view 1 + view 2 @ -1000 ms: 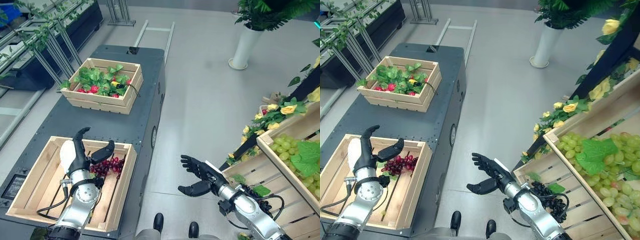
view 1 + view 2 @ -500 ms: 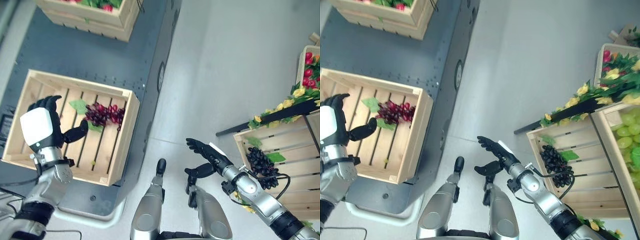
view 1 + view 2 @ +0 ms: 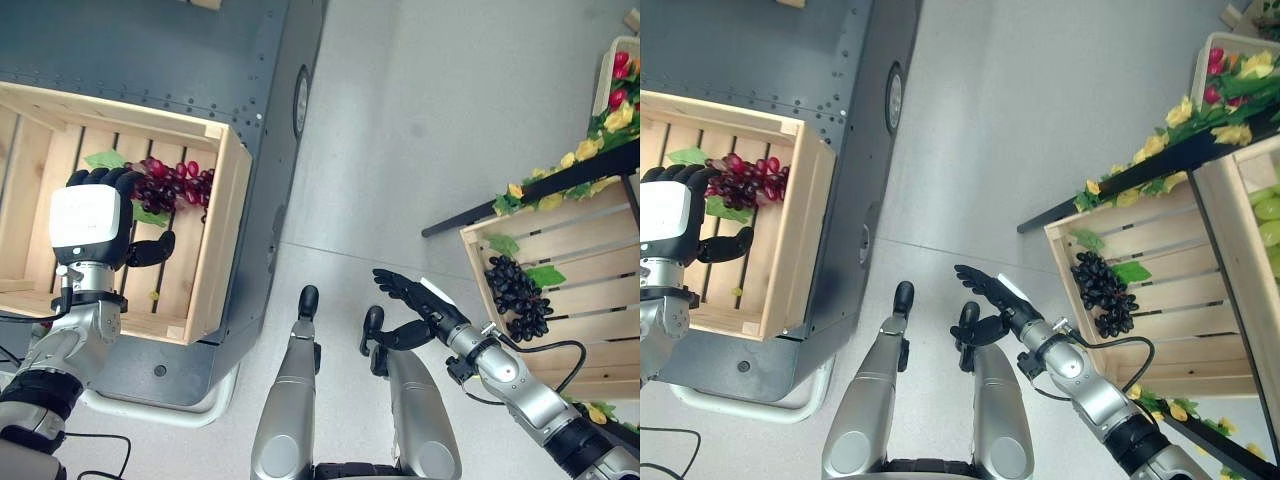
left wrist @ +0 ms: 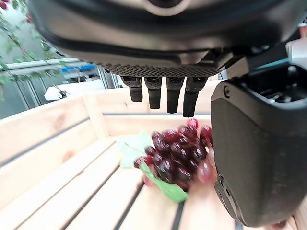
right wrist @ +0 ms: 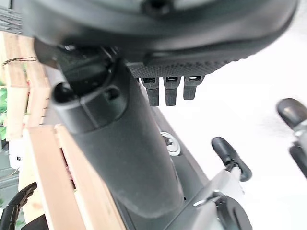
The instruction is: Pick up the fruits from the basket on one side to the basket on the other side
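The left hand (image 3: 92,222) hangs over the pale slatted wooden crate (image 3: 227,215) that sits on the dark grey metal bench (image 3: 170,50). Its fingers are relaxed and spread, thumb apart, grasping nothing. The bunch of dark red grapes (image 3: 172,185) with green leaves lies on the crate floor at the far right corner, just past the fingertips (image 4: 167,98); whether the fingertips touch it cannot be told.

The right hand (image 3: 412,305) is held over the grey floor (image 3: 420,130), well apart from the bench, fingers straight and thumb apart, empty. To its right stands a second slatted wooden crate (image 3: 560,245) on a display stand, containing a bunch of black grapes (image 3: 515,295) with a green leaf
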Robot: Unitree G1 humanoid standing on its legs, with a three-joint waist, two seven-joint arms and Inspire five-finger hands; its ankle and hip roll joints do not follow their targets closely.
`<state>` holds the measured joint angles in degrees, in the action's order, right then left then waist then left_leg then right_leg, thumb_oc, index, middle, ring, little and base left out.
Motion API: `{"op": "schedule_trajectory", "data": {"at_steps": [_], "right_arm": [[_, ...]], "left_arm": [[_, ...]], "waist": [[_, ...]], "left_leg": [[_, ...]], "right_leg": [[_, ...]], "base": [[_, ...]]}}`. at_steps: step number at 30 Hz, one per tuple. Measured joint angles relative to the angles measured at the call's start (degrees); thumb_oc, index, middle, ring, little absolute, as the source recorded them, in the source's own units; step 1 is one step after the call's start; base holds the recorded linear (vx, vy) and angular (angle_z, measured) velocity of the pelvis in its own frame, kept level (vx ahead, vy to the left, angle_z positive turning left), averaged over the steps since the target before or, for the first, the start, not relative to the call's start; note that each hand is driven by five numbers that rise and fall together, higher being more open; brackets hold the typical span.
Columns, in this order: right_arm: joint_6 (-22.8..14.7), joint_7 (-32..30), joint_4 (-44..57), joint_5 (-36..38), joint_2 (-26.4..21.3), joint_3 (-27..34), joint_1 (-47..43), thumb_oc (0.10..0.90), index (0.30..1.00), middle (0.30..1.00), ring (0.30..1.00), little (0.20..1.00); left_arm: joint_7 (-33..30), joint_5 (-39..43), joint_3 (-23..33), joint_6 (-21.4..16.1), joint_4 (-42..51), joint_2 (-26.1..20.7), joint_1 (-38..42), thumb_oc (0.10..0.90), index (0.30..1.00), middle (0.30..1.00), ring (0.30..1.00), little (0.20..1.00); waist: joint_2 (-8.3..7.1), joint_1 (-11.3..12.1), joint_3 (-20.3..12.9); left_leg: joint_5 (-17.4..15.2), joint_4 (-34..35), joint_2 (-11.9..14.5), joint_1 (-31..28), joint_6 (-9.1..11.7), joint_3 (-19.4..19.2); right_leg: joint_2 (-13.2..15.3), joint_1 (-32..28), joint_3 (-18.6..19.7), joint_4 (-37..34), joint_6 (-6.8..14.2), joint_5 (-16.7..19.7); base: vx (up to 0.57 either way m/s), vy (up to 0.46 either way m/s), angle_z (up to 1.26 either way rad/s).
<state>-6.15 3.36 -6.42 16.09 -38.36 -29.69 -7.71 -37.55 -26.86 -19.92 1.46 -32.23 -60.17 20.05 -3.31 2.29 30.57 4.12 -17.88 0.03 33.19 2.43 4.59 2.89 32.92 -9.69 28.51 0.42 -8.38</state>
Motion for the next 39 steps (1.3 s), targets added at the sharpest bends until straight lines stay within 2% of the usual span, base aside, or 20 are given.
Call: {"op": "schedule_trajectory", "data": {"at_steps": [6,12,15,19,22,26,31,39], "right_arm": [[0.0,-0.01,0.21,-0.07,-0.84,0.09,0.11,0.8,0.9,0.9,0.9,0.9],[0.01,-0.03,0.86,-0.65,-1.2,0.04,0.05,0.8,0.9,0.9,0.9,0.9],[0.0,-0.2,1.05,-2.27,-1.04,-0.22,-0.14,0.8,0.9,0.9,0.9,0.9],[-0.05,-1.45,1.05,-2.23,0.37,-0.36,-0.4,0.8,0.9,0.9,0.9,0.9],[-0.19,-2.07,1.21,-2.23,1.9,-0.92,-1.36,0.8,0.9,0.9,0.9,0.9],[-0.39,-2.18,1.21,-2.19,3.15,-1.05,-2.47,0.8,0.9,0.9,0.9,0.9],[-0.44,-2.18,1.19,-2.18,3.15,-1.3,-2.47,0.8,0.9,0.9,0.9,0.9],[-0.44,-2.65,1.18,-2.17,3.2,-2.02,-2.71,0.8,0.9,0.9,0.9,0.9]], "left_arm": [[0.49,-3.17,-0.77,0.42,-1.88,-0.35,2.66,0.8,0.9,0.9,0.9,0.9],[-0.87,-3.9,-3.75,3.32,-4.55,-1.33,6.46,0.8,0.9,0.9,0.9,0.9],[-4.23,-3.95,-4.37,4.89,-8.49,-1.32,10.28,0.8,0.9,0.9,0.9,0.9],[-8.23,-5.82,-4.36,7.81,-8.91,-1.33,12.79,0.8,0.9,0.9,0.9,0.9],[-8.31,-7.33,-4.54,7.92,-10.53,-1.32,14.14,0.8,0.9,0.9,0.9,0.9],[-7.96,-8.38,-5.66,10.22,-12.29,-1.33,14.72,0.8,0.9,0.9,0.9,0.9],[-4.27,-8.5,-8.04,11.47,-13.24,-1.33,15.97,0.8,0.9,0.9,0.9,0.9],[5.18,-8.21,-10.88,9.39,-13.31,-1.85,19.19,0.8,0.9,0.9,0.9,0.9]], "waist": [[-0.03,-0.66,-0.02],[-0.44,-1.22,-0.02],[-1.36,-1.44,-0.03],[-2.68,-1.41,-0.09],[-3.64,-1.56,-0.11],[-4.54,-1.33,-0.16],[-4.69,-1.24,-0.18],[-4.74,-1.41,-0.19]], "left_leg": [[-0.14,-1.15,0.03,2.24,-0.15,0.01],[-0.25,-1.76,0.06,4.28,-0.02,-0.04],[-0.15,-1.68,0.28,4.41,0.26,-0.03],[-0.14,-1.64,0.51,4.47,0.21,0.04],[-0.37,-1.88,0.62,4.37,0.14,-0.01],[-0.77,-2.46,0.59,4.33,-0.03,-0.02],[-0.95,-2.46,0.75,4.31,0.18,0.01],[-1.08,-1.81,0.7,4.56,-0.1,-0.2]], "right_leg": [[0.05,2.42,0.05,1.01,-0.07,-0.1],[0.02,4.45,0.12,1.64,-0.11,-0.1],[-0.2,4.49,0.08,1.48,-0.17,-0.11],[-0.5,4.12,-0.05,0.7,-0.27,0.05],[-0.63,3.74,-0.11,0.42,-0.41,0.19],[-0.62,3.31,-0.11,0.2,-0.31,0.25],[-0.94,2.68,-0.15,-1.25,0.28,0.65],[-0.99,2.54,0.02,-2.66,0.73,1.08]], "base": [[-0.01,0.021,0.0],[0.0,0.0,0.0],[0.0,-0.01,-0.01],[0.01,-0.028,-0.01],[0.0,0.0,0.0],[0.02,0.004,0.0],[0.01,-0.001,0.0],[0.0,0.044,-0.01]]}}
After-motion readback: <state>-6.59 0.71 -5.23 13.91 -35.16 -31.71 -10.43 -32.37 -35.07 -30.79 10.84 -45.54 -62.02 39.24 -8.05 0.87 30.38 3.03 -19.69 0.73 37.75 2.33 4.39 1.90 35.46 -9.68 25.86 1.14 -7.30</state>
